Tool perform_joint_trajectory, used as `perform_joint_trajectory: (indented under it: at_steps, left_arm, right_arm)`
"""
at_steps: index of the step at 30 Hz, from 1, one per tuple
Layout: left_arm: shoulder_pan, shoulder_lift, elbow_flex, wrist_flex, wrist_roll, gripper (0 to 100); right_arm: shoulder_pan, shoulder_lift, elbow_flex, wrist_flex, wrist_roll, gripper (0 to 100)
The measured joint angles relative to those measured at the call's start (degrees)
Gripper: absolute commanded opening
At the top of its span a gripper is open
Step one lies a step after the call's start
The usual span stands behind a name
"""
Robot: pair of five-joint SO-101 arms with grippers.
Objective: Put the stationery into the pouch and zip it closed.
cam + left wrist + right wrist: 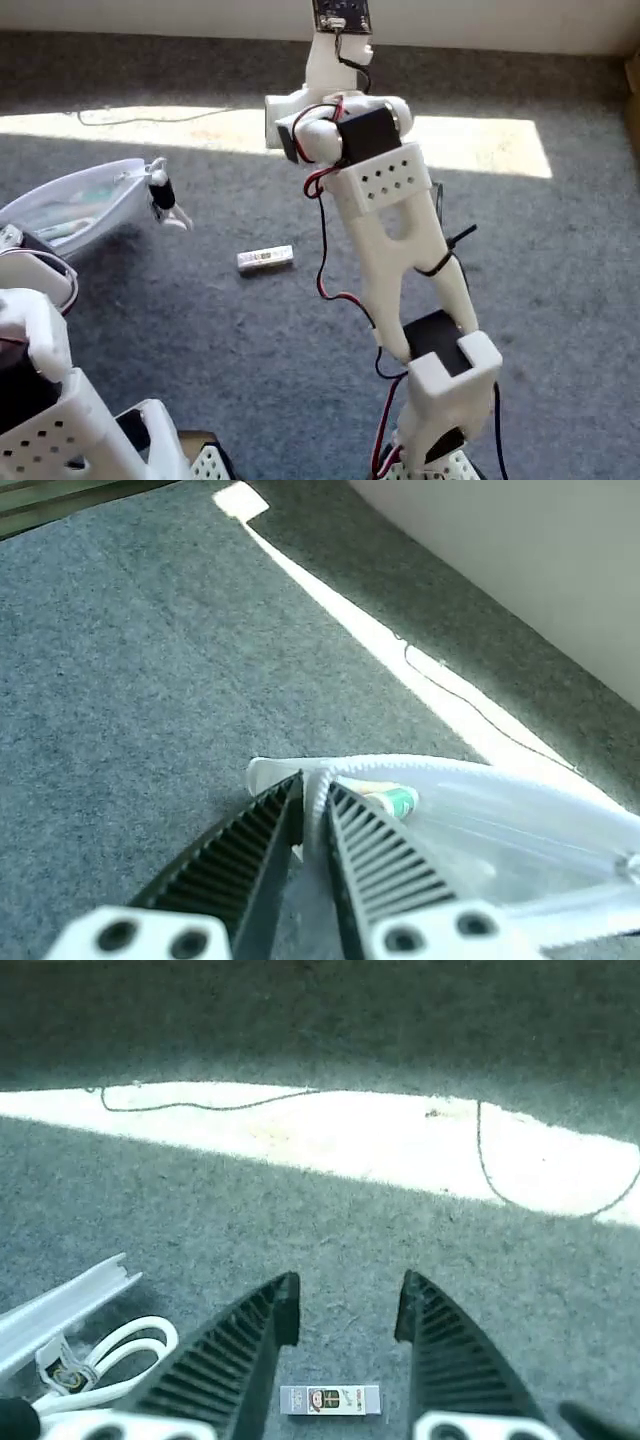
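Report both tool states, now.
Left tool: closed on the pouch rim.
Right tool: open, empty, pointed at the small stationery piece.

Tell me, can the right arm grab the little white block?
Probably yes: the right pincer is open and aimed at the small white rectangular block, lying on grey carpet with nothing between them.

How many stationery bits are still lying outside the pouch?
1: a small white piece lies on the carpet, apart from the pouch. Others may be hidden from view.
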Motion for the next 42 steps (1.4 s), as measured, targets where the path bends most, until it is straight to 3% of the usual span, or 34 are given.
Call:
perform_joint_trajectory:
  at_steps: [7,14,24,34,42]
  left_arm:
    - [0.09,0.0,0.0,0.0,0.0,1]
    - [0.09,0.0,0.35,0.0,0.0,1]
    - [0.0,-0.18,3.43,-2.02,0.0,1]
    - [0.7,-0.18,3.43,-2.11,0.0,1]
    - [0.79,-0.18,3.43,-2.11,0.0,1]
  right_arm:
    - [-1.05,8.53,-2.02,7.65,-14.51,16.0]
    - [-1.85,14.42,-2.02,8.62,-25.85,16.0]
    - [-7.12,15.47,-2.02,12.75,-28.13,16.0]
    - [-7.56,25.23,-2.11,13.27,-28.31,15.9]
    - [-7.91,29.89,-2.11,12.4,-33.41,15.9]
